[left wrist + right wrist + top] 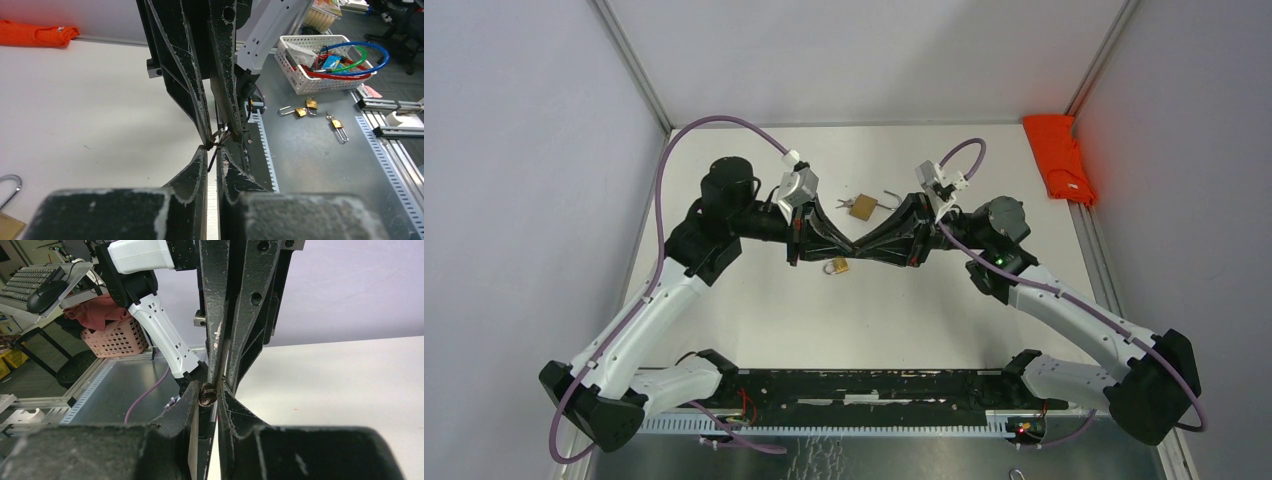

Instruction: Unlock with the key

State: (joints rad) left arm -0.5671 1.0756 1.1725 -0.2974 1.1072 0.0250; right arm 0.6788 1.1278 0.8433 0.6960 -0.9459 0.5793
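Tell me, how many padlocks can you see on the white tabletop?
2. The far padlock lies just beyond where the arms meet; the near padlock shows just this side of them. The arms could hide more.

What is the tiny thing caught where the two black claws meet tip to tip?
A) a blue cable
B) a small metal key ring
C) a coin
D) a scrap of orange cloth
B: both wrist views show a small metal key ring right where the tips of the right gripper and the left gripper meet.
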